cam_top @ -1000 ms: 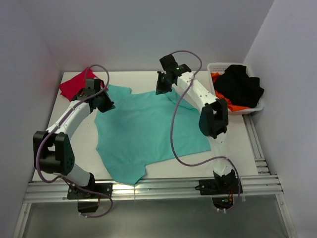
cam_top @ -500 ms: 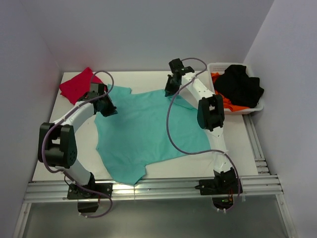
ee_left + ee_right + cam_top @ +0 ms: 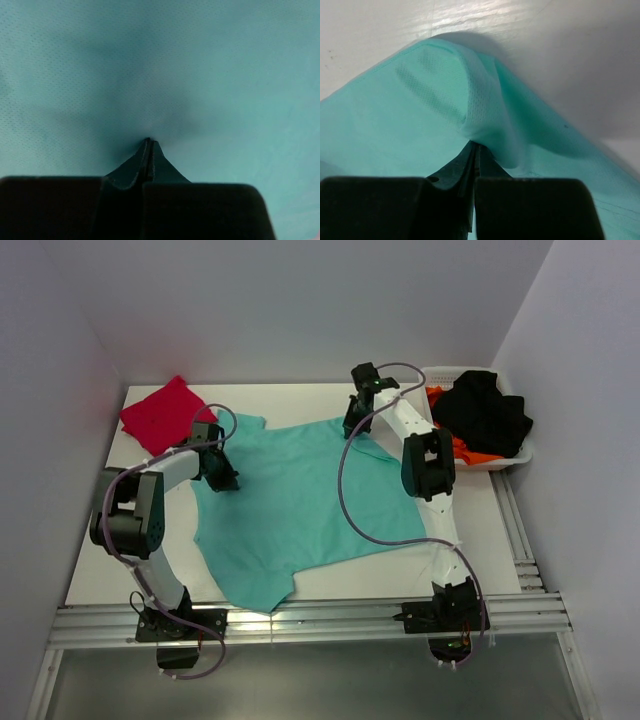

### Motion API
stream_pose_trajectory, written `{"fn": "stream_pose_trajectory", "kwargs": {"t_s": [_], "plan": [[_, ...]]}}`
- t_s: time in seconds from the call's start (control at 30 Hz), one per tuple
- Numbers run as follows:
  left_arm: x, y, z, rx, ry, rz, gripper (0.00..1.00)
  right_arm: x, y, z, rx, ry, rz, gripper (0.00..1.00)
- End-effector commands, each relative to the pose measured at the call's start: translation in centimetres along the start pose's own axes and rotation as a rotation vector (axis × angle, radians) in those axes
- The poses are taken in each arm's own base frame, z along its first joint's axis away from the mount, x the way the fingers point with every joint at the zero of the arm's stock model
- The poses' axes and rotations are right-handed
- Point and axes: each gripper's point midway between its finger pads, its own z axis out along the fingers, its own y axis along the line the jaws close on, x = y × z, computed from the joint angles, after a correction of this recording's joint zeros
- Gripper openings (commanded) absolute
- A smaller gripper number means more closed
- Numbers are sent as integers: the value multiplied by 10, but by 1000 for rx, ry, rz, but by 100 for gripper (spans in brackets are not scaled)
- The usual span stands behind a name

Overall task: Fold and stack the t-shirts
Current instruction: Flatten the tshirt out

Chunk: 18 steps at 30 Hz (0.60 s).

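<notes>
Teal t-shirt lay spread mid-frame on the table | left pincer and right pincer each clenched on its upper part | step: likely straightening the shirt | next: open both pincers.

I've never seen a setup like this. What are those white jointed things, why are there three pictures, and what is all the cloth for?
The white jointed things are two robot arms bolted at the near edge of the table. Each ends in a two-finger pincer called a gripper. The wide picture comes from a camera above and behind the arms. The two close-ups come from a small camera on each wrist, so the black fingers show at the bottom. A teal t-shirt lies spread out. The left gripper and the right gripper are each shut, the left well inside the shirt near its left side, the right at its far edge. A red shirt lies at the far left corner. A white basket on the right holds black and orange clothes.
</notes>
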Motion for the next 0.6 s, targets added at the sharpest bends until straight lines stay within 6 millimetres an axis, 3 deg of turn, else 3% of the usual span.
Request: {"fn": "stream_pose_trajectory", "kwargs": {"t_s": [0.0, 0.23, 0.37, 0.4, 0.47, 0.53, 0.57], "plan": [[8, 20, 15, -95, 26, -13, 0, -20, -22, -6, 57, -49, 31, 0], [20, 45, 26, -159, 72, -44, 0, -49, -100, -14, 185, -65, 108, 0], [20, 50, 23, -171, 70, -49, 0, -86, -153, -38, 287, -152, 171, 0], [21, 50, 23, -173, 72, -48, 0, -103, -177, -56, 309, -197, 228, 0], [20, 47, 19, -160, 65, -48, 0, -123, -190, -73, 275, -254, 286, 30], [11, 40, 14, -133, 36, -39, 0, -146, -204, -104, 247, -333, 330, 76], [3, 33, 5, -110, 6, -37, 0, -153, -198, -121, 211, -364, 323, 78]]}}
